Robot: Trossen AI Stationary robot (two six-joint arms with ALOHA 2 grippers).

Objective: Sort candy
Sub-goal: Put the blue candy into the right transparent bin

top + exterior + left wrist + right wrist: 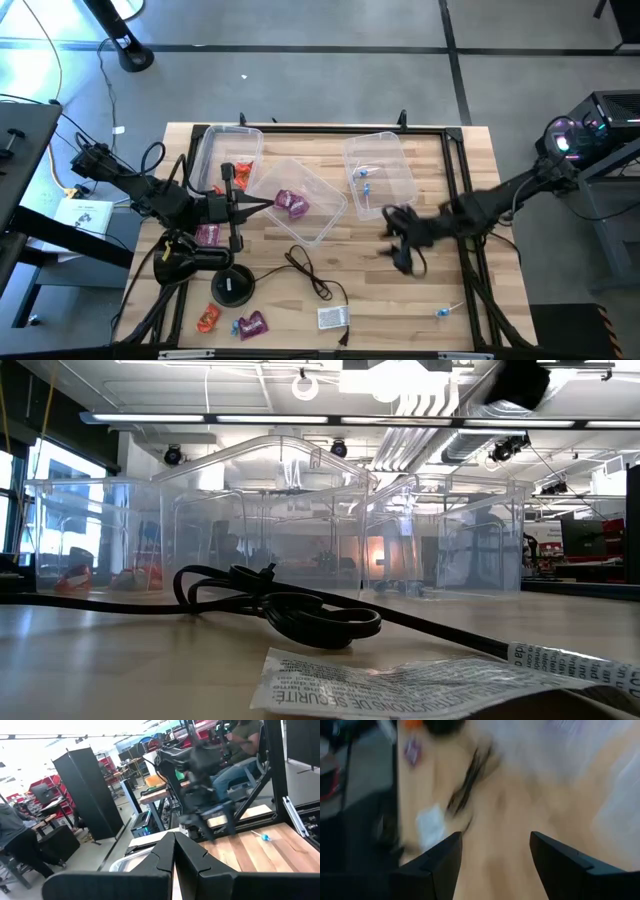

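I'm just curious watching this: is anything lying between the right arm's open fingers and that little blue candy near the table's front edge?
Nothing visible does. Only bare wood separates the right gripper from the blue candy; the black cable lies off to the side.

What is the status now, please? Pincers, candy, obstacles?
Left pincer shut, idle. Right pincer open, empty, above table. Blue candy loose at front edge. Black cable lies mid-table.

Candy [249, 324] in orange, purple and blue wrappers, scattered on table and in bins

Wooden table [440, 200] bearing three clear bins [380, 172], black cable [305, 268], white paper tag [333, 317], loose candy [250, 324].
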